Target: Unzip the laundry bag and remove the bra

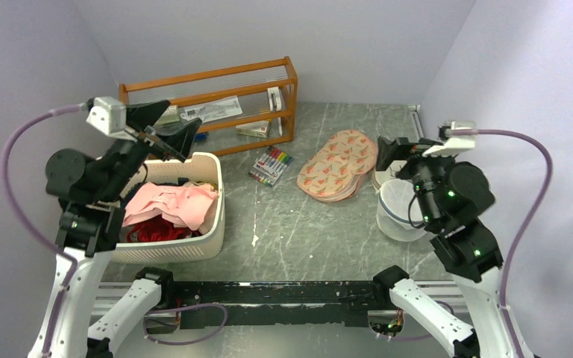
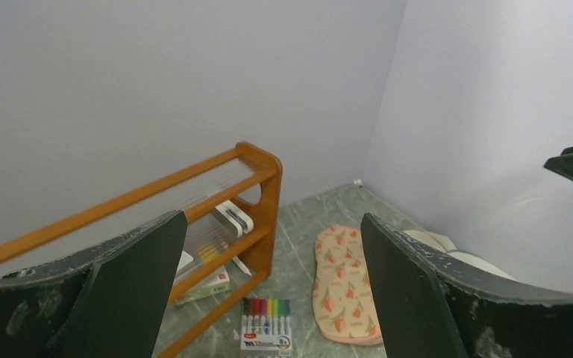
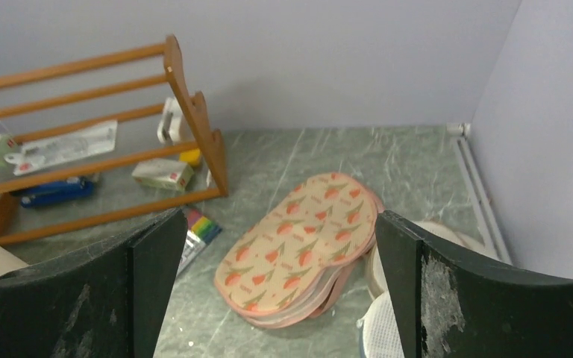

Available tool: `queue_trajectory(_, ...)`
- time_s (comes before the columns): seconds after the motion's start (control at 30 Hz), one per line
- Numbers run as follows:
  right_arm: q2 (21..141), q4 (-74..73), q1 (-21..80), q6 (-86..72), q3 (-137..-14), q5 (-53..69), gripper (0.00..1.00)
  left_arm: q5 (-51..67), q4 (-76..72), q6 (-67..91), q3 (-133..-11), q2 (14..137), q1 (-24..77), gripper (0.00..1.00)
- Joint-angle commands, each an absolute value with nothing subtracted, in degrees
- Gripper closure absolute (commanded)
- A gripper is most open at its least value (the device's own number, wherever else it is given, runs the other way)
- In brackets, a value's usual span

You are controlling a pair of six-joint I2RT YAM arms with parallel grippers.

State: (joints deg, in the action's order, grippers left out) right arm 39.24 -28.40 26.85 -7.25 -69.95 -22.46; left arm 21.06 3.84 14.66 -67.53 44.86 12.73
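Observation:
The laundry bag (image 1: 392, 205), a white mesh pouch with a grey band, lies at the right of the table, partly under my right arm. A corner of its mesh shows in the right wrist view (image 3: 382, 333). The bra is not in view. My right gripper (image 1: 393, 154) is open and empty, raised above the table just beyond the bag; in its wrist view (image 3: 280, 287) the jaws stand wide apart. My left gripper (image 1: 173, 128) is open and empty, held high over the basket's far rim; its jaws (image 2: 268, 298) are also wide apart.
A white basket (image 1: 213, 224) with a pink garment (image 1: 175, 203) sits at the left. A wooden rack (image 1: 216, 101) stands at the back. A marker pack (image 1: 271, 165) and salmon patterned pads (image 1: 337, 165) lie mid-table. Cream discs (image 3: 442, 232) lie by the bag.

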Motion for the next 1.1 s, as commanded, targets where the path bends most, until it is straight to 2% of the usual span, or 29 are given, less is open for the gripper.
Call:
queue_trajectory(0.0, 42.7, -25.7, 30.2, -10.6, -66.9, -30.4, 0.0, 22.9, -0.5, 16.6, -66.6, 49.9, 14.8, 0.02)
queue_trajectory(0.13, 46.3, -24.8, 32.9, -14.1, -64.1, -33.0, 0.0, 23.5, -2.7, 17.8, -65.9, 54.9, 17.2, 0.02)
queue_trajectory(0.53, 51.3, -18.9, 37.0, -21.8, -52.8, -26.6, 0.0, 25.4, -4.7, 18.7, -65.7, 66.1, 29.3, 0.03)
queue_trajectory(0.63, 52.9, -18.9, 37.3, -23.2, -50.6, -28.7, 0.0, 25.4, -4.8, 18.6, -65.8, 67.6, 32.0, 0.03)
queue_trajectory(0.73, 55.8, -22.7, 36.9, -28.8, -50.7, -35.8, 0.0, 25.7, -5.7, 19.0, -65.5, 68.4, 34.0, 0.03)
queue_trajectory(0.87, 60.6, -24.9, 31.4, -30.1, -51.9, -36.3, 0.0, 24.7, -5.6, 18.7, -65.5, 68.8, 35.5, 0.03)
queue_trajectory(1.07, 65.1, -25.8, 10.7, -33.4, -51.5, -25.3, 0.0, 22.8, -5.3, 17.9, -65.5, 68.7, 36.0, 0.03)
